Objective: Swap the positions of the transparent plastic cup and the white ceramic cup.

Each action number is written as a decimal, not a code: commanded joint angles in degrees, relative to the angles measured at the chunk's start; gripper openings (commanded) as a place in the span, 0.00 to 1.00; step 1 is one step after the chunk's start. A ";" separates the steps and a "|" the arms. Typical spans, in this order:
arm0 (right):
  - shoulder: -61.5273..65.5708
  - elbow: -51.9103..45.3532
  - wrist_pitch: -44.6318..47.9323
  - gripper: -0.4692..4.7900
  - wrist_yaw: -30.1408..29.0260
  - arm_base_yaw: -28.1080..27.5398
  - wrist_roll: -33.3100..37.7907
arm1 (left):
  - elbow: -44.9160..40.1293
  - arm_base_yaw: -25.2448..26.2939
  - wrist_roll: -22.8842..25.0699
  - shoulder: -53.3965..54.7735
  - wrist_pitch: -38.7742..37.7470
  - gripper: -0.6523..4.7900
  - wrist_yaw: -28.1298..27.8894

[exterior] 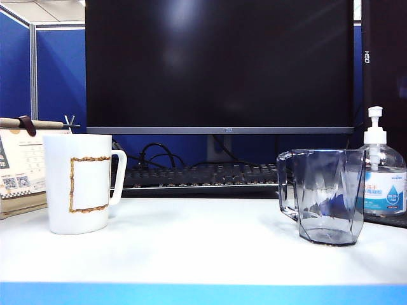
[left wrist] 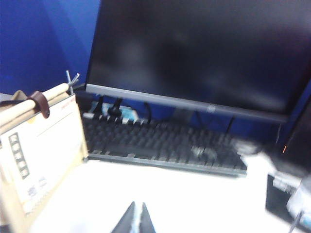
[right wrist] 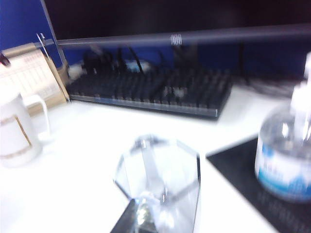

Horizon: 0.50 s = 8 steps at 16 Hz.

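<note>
The white ceramic cup (exterior: pixel 77 184) with a golden-brown frame stands on the left of the white table, handle to the right. On the right stands the transparent plastic cup (exterior: pixel 324 194), handle to the left. Neither arm shows in the exterior view. In the left wrist view my left gripper (left wrist: pixel 137 216) is shut and empty over bare table, and neither cup shows there. In the right wrist view my right gripper (right wrist: pixel 138 218) is shut, drawn back just in front of the transparent plastic cup (right wrist: pixel 160 170) and holding nothing. The white ceramic cup (right wrist: pixel 14 133) stands farther off to the side.
A large dark monitor (exterior: pixel 219 63) and a black keyboard (exterior: pixel 197 176) fill the back of the table. A pump-top sanitizer bottle (exterior: pixel 381 175) stands on a black mat (right wrist: pixel 238 174) close behind the transparent cup. A desk calendar (exterior: pixel 19 171) stands behind the white cup.
</note>
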 commanded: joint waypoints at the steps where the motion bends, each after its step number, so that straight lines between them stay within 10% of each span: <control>1: -0.09 -3.30 0.87 0.08 0.09 0.07 2.29 | -3.41 0.04 0.33 0.09 3.23 0.11 0.42; 8: -0.09 -3.65 0.87 0.08 -0.09 0.15 3.32 | -6.91 0.04 -0.46 0.02 -2.25 0.11 1.70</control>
